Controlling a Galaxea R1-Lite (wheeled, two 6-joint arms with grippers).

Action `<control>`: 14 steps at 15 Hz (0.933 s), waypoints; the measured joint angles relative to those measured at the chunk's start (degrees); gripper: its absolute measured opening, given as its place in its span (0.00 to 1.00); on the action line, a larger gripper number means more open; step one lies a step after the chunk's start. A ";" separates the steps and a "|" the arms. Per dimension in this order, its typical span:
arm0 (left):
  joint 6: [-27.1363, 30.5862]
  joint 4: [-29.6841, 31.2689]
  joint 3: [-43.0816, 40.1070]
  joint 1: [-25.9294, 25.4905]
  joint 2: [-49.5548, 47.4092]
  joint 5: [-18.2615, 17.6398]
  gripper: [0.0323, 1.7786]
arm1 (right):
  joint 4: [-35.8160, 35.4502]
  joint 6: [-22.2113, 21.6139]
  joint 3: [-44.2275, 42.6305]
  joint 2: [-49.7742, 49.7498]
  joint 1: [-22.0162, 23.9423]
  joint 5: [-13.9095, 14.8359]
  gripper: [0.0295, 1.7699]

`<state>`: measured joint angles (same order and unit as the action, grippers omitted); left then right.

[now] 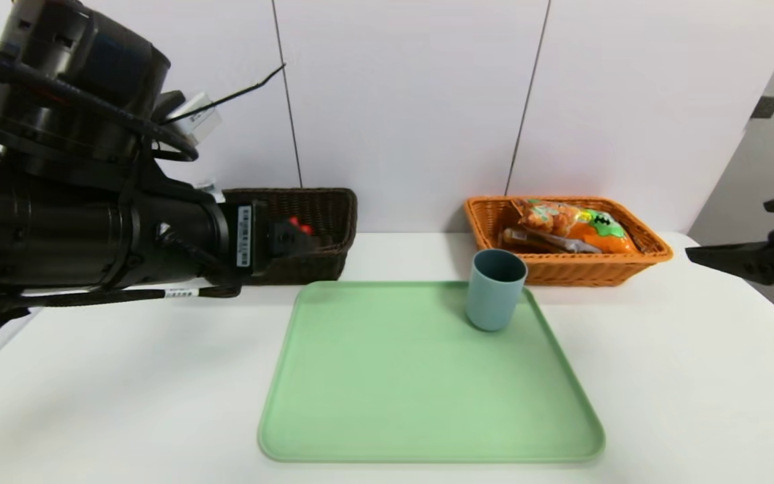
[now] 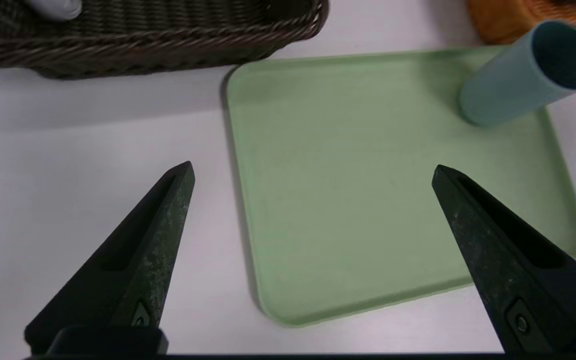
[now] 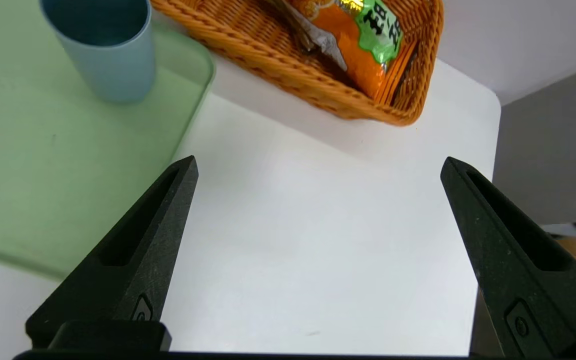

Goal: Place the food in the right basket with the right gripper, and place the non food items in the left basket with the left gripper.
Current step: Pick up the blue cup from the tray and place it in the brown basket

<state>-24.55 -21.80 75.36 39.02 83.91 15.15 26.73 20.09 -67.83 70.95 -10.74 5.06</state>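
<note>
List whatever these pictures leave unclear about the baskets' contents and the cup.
- Dark brown basket: the left arm covers much of it in the head view; the left wrist view cuts it off at the edge.
- Red item: blurred and partly behind the left gripper, head view.
- Cup: its inside bottom is hidden by its own wall, head view.

orange basket [image 3: 268, 55] holds snack bag [image 3: 363, 45]; blue-grey cup [image 3: 113, 55] on green tray [image 3: 68, 165].
</note>
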 joint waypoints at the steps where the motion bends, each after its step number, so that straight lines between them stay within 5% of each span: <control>1: 0.17 3.36 -0.20 0.11 0.51 -3.44 0.95 | 0.02 -0.88 1.79 -2.29 -0.02 0.04 0.95; 5: 4.05 14.09 -1.24 0.20 4.10 -18.21 0.95 | 0.24 -1.66 5.92 -9.05 0.22 0.09 0.96; 11: 15.93 35.51 -9.40 0.15 13.82 -27.39 0.95 | 1.35 -1.66 7.08 -12.68 0.74 0.21 0.96; 14: 21.61 45.21 -12.96 0.09 19.04 -27.99 0.95 | 2.10 -1.62 7.06 -13.09 0.74 0.43 0.96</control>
<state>-2.94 23.42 62.40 39.11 102.95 -12.84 28.83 18.47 -60.77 57.86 -10.00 5.49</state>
